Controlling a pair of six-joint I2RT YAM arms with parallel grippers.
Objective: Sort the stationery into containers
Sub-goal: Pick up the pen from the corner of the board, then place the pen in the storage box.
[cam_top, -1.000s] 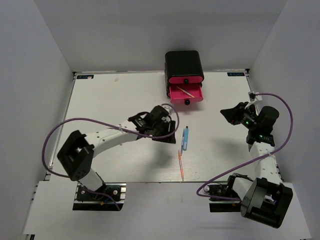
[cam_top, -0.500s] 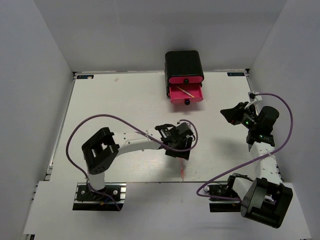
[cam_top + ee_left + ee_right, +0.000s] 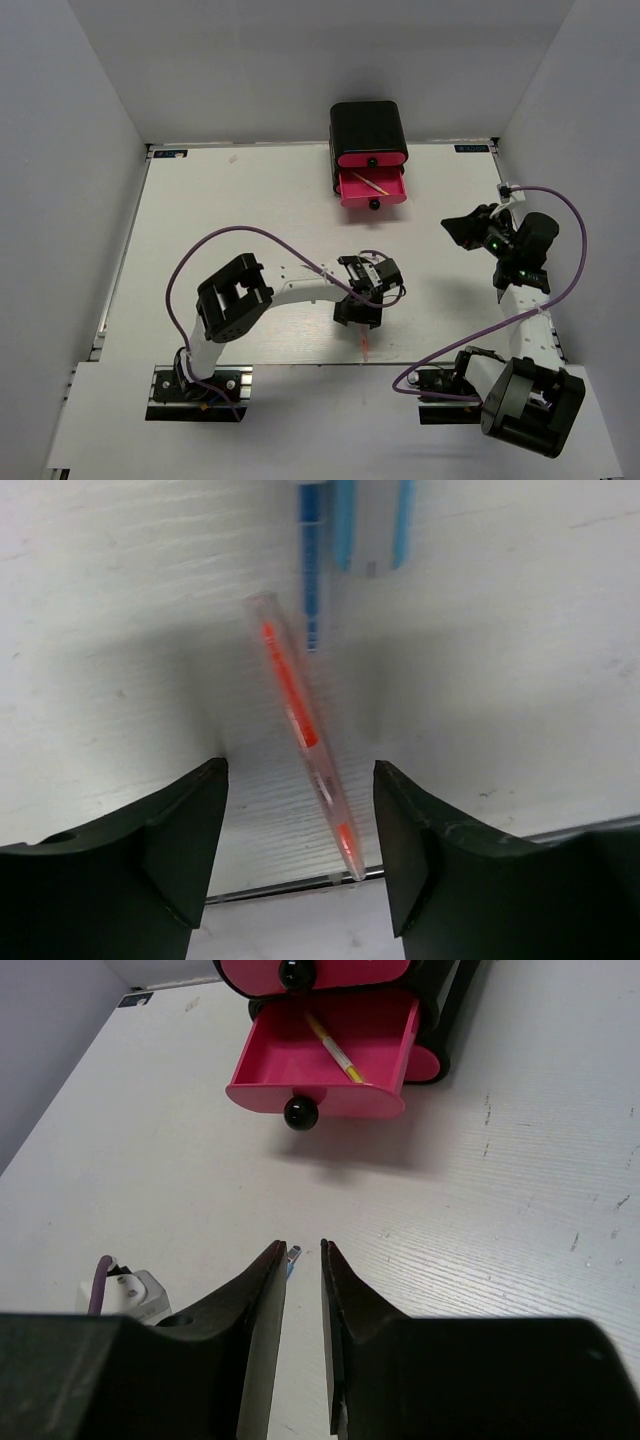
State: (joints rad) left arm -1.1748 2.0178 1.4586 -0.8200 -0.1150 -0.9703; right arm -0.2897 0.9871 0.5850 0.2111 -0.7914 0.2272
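A thin pink-orange pen [image 3: 300, 720] lies slanted on the white table, its lower tip at the table's near edge. My left gripper [image 3: 300, 772] hangs open over it, one finger on each side, not touching it. A slim blue pen [image 3: 312, 570] and a light blue marker [image 3: 370, 520] lie just beyond. From above, my left gripper [image 3: 366, 298] hides both of them, and only the pen's end [image 3: 365, 345] shows. The black cabinet [image 3: 368, 125] has its lower pink drawer [image 3: 325, 1085] pulled out with a yellow stick [image 3: 335, 1048] inside. My right gripper [image 3: 302, 1246] hovers at the right, its jaws narrowly parted and empty.
The table's near edge [image 3: 270, 892] runs just under the left fingers. The upper pink drawer [image 3: 371, 159] is pushed in. Purple cables [image 3: 250, 235] loop over both arms. Grey walls close in the table's left, right and back.
My left arm has swung right and toward the near edge, from beside the blue marker to over the pink-orange pen, covering the marker from above. The right arm has stayed put.
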